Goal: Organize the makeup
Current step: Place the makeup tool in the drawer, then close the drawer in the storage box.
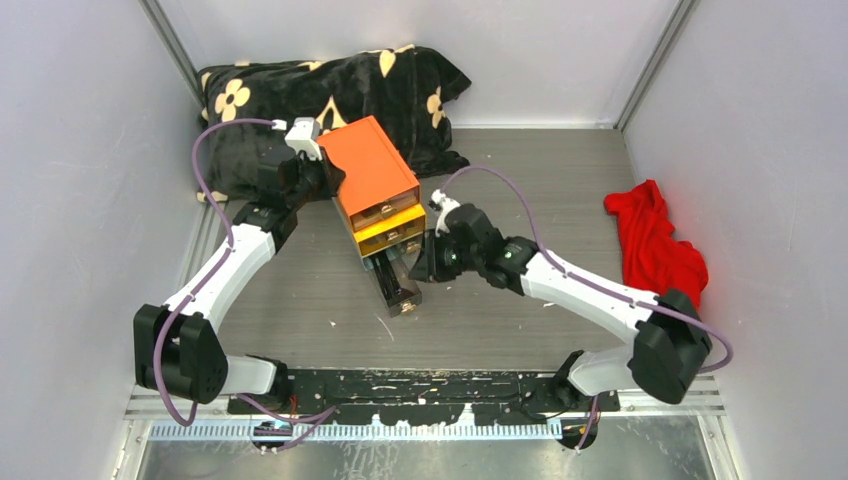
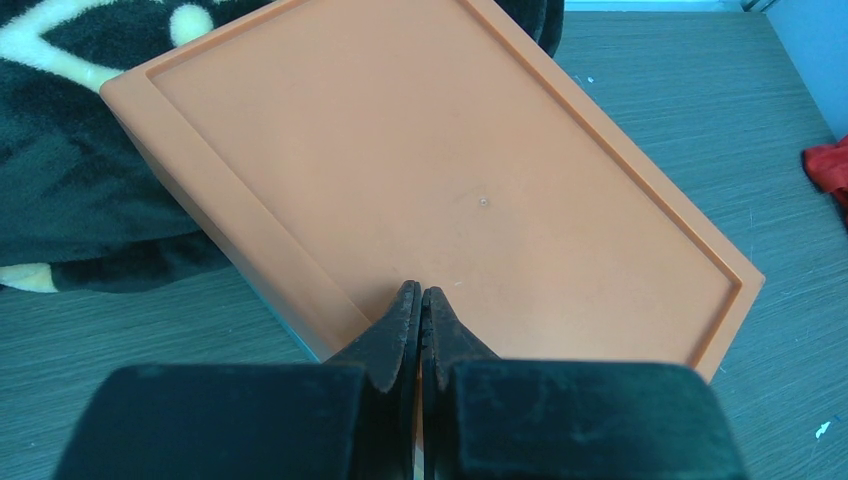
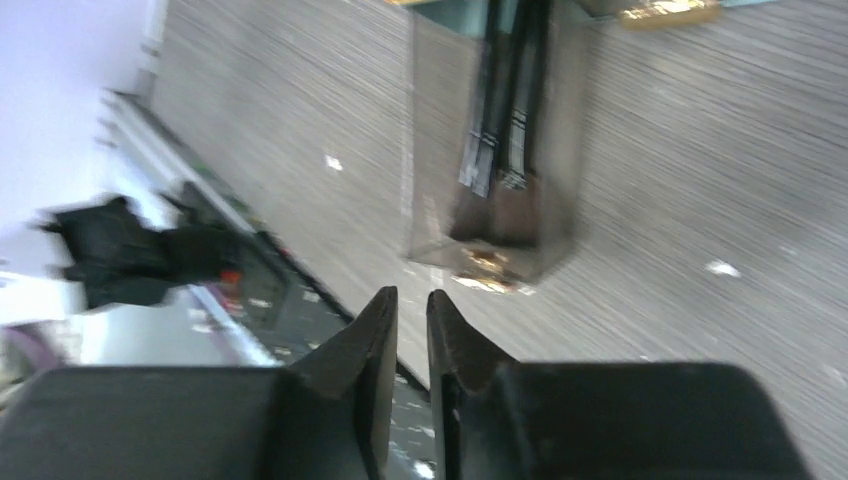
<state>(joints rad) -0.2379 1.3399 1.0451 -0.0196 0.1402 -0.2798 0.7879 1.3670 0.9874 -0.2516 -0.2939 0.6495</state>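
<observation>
Grey wood-grain tabletop [image 1: 300,300], pale walls on three sides.

Item 1: makeup [image 3: 500,110]. Slim dark sticks, brush-like, lying lengthwise inside the lowest clear drawer [image 3: 425,150]; the right wrist view is blurred, so no finer detail can be told. That drawer stands pulled out toward the arms, gold handle at its front.

Item 2: orange-topped box [image 1: 372,165], mid-table, upper two drawers pushed in.

Item 3: right gripper [image 3: 412,300], just beside the open drawer's front end; jaws a narrow slit apart, nothing between them.

Item 4: left gripper [image 2: 421,295], fingertips pressed together, tips resting on the box's orange lid near its edge.

Item 5: black cushion [image 1: 300,85] with cream flowers, behind the box.

Item 6: red cloth [image 1: 655,240], crumpled, far right.
</observation>
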